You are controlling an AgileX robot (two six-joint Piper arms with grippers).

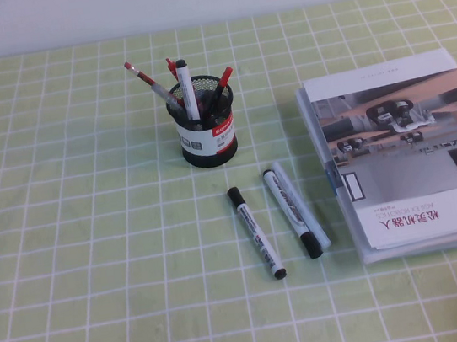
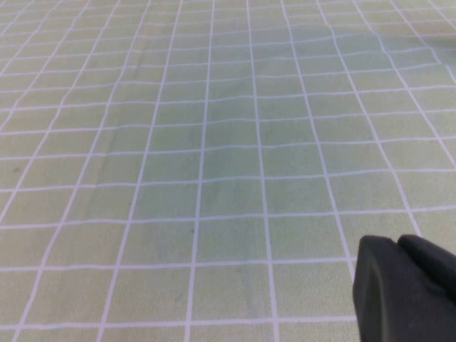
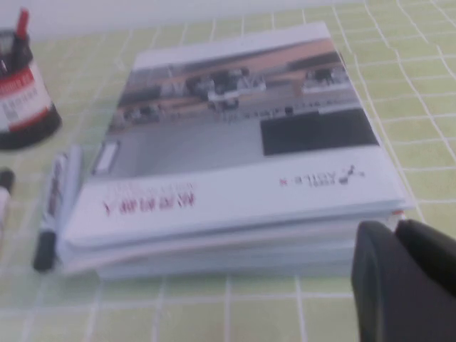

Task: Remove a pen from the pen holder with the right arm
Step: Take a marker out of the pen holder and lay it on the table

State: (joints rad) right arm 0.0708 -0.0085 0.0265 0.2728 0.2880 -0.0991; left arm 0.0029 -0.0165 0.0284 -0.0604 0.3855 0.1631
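My right hand (image 3: 402, 274), shut and empty, sits lower right by white booklets (image 3: 235, 142); unopened, it is well clear of the black mesh pen holder (image 1: 209, 135); my left hand (image 2: 402, 285) hangs over the green checked bench (image 2: 214, 178).

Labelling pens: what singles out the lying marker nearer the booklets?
Start at the booklet stack near the right gripper; the left gripper hovers over the cloth. The marker lies just left of the stack, black cap toward the robot, unlike the neighbour.

Upright mesh pen holder (image 1: 210, 142), pens (image 1: 187, 90) inside
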